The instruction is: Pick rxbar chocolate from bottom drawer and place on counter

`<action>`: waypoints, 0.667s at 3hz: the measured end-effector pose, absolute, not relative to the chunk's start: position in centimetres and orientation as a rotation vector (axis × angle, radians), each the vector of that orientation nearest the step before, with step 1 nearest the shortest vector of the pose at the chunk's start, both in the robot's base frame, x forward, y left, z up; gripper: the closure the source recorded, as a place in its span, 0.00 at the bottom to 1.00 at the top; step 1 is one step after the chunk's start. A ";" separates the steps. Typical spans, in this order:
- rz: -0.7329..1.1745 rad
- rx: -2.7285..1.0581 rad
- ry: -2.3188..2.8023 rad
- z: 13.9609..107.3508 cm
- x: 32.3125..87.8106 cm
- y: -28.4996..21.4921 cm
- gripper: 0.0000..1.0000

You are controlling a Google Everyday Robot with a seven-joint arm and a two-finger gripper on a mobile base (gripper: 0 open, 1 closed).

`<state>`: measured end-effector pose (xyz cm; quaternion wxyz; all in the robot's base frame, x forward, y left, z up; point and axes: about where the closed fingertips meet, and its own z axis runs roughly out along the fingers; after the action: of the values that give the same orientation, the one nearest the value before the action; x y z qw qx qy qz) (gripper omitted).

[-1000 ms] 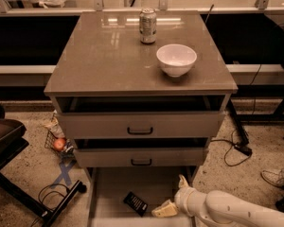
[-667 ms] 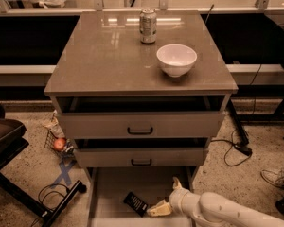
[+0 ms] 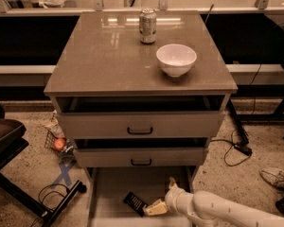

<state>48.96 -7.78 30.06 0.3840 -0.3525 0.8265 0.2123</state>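
The rxbar chocolate (image 3: 134,203) is a small flat black bar lying on the pale floor of the open bottom drawer (image 3: 113,186), near its front. My gripper (image 3: 155,208) comes in from the lower right on a white arm and sits low in the drawer, its tan fingertips right beside the bar's right end. The counter (image 3: 109,56) is the glossy grey-brown slab on top of the cabinet.
A white bowl (image 3: 176,59) and a soda can (image 3: 147,25) stand on the counter. The two upper drawers (image 3: 140,125) are slightly open above the bottom drawer. A chair base (image 3: 19,183), cables and a small basket (image 3: 57,143) lie on the floor at left.
My arm has moved left across the bottom drawer, bringing the gripper closer to the black bar. The bar has not moved.
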 end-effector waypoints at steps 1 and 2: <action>0.573 -0.928 2.118 25.3 50.1 -6.3 0.00; 0.581 -0.916 2.131 20.6 52.1 -5.7 0.00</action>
<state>52.11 -5.65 20.55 0.3667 -0.3563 0.8292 0.2259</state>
